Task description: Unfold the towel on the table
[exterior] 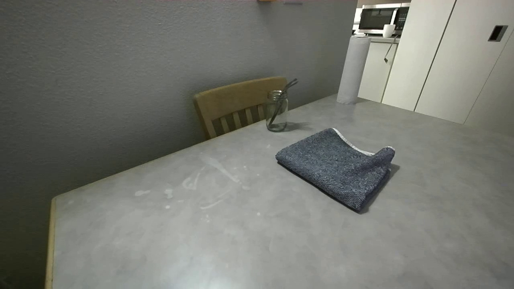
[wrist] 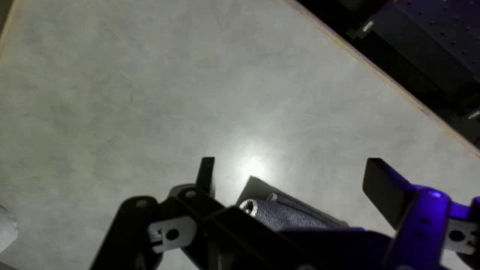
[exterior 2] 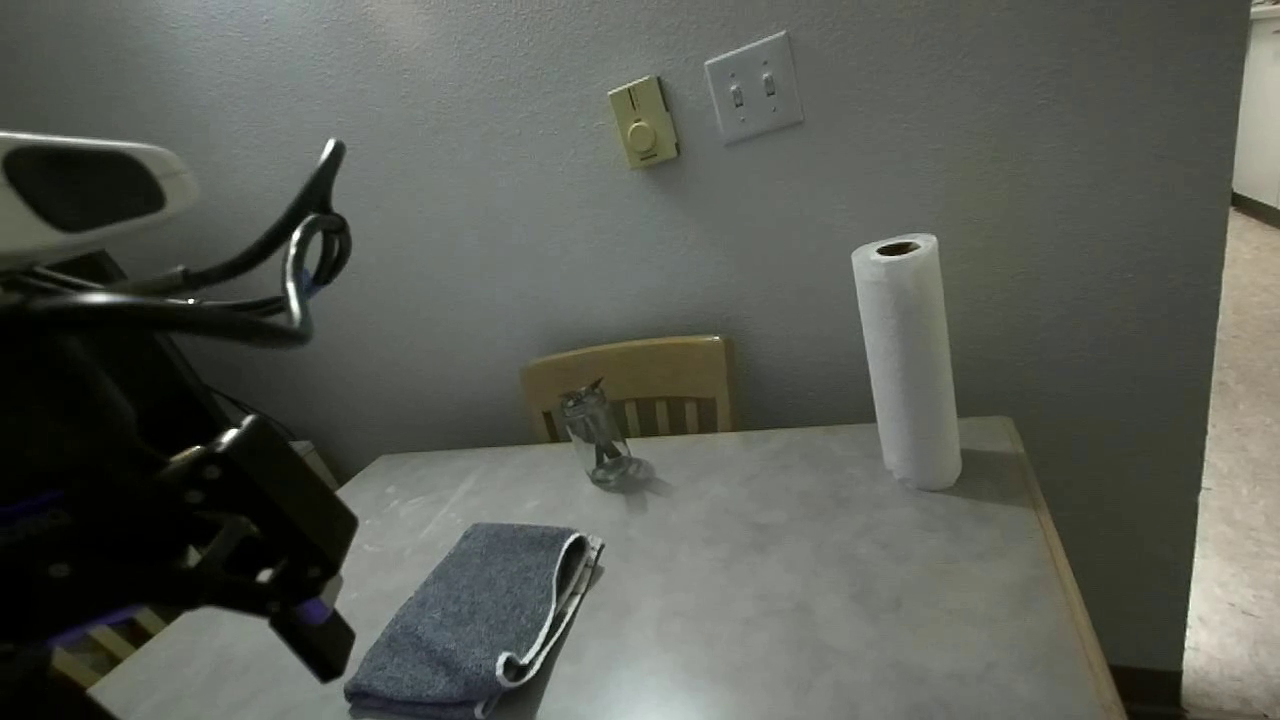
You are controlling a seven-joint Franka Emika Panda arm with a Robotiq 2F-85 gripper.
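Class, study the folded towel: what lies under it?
The towel rests on the grey table, whose top shows around its edges. The patch beneath is covered, so whether anything else lies there cannot be told.

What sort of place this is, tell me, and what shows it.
Likely a kitchen or dining area, perhaps in a home: a wooden chair stands at the edge of the table, and a microwave shows in the background.

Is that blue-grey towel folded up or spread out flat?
Folded. In an exterior view, the towel shows white-edged layers stacked along one side, the upper one curling near a corner, not a single flat sheet.
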